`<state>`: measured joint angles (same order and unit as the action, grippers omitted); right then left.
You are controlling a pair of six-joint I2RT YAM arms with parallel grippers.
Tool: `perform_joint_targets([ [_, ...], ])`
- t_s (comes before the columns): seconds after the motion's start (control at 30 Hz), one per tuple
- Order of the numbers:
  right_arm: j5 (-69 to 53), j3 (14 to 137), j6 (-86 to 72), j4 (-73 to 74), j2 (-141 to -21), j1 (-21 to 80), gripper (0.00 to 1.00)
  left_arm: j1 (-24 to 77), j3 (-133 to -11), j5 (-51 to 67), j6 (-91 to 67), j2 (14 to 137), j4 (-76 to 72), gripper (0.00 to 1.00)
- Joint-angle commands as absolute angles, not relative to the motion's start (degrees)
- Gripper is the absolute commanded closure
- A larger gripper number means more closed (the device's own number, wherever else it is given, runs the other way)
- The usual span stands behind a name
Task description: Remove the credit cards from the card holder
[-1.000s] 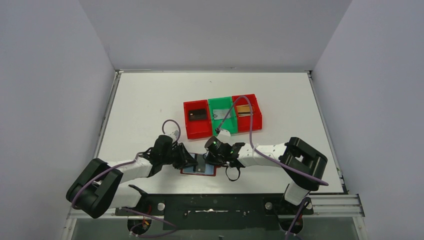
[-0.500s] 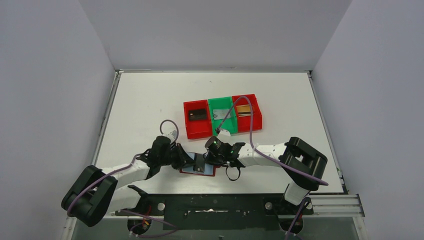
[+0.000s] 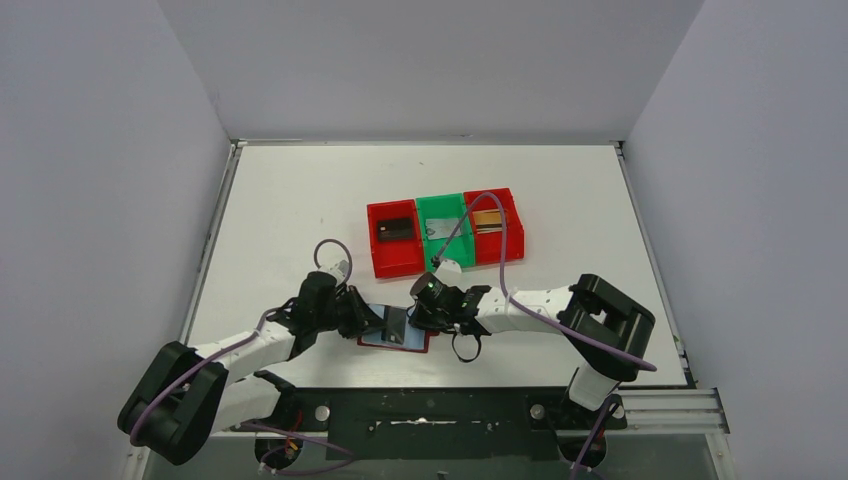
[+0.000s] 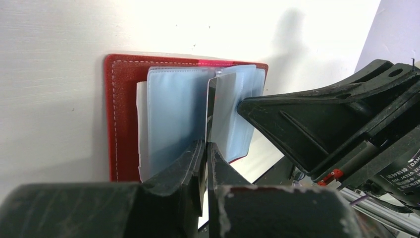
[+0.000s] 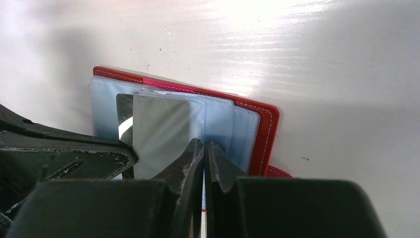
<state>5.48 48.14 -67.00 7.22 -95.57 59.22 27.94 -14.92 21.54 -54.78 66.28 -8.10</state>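
Holder [image 3: 385, 342] open flat on table [image 3: 300, 200] near front edge; left arm [image 3: 250, 345] and right arm [image 3: 520, 305] reach low, inward to it. Left gripper [image 4: 205, 146] clenched on card [image 5: 158, 134] edge; right gripper [image 5: 203, 146] pinching a sleeve [image 5: 218, 119].

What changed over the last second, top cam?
The left gripper closed, apparently on the edge of the silvery-grey card standing up from the card holder; the left arm's elbow swung back toward the near edge. Unchanged: right gripper shut on a pale sleeve, card holder in place, bins as before.
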Motion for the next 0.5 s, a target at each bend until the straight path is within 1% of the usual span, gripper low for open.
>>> perform_joint_targets([
  [0.0, 7.8, 46.3, -65.5, 14.8, -97.1, 58.7, 0.99, 26.7, -15.4, 21.8, -52.3, 65.9, -7.7, 0.95],
  [0.1, 7.9, 47.0, -64.8, 14.6, -96.7, 58.8, 0.98, 26.7, -15.6, 22.8, -52.1, 67.0, -8.1, 0.95],
  [0.3, 9.0, 48.6, -64.4, 16.5, -97.6, 58.9, 0.98, 26.6, -15.8, 22.5, -52.3, 66.7, -8.2, 0.81],
  [0.47, 9.0, 48.4, -64.3, 16.3, -97.1, 59.0, 0.98, 26.6, -15.8, 24.6, -53.3, 67.5, -11.1, 0.78],
])
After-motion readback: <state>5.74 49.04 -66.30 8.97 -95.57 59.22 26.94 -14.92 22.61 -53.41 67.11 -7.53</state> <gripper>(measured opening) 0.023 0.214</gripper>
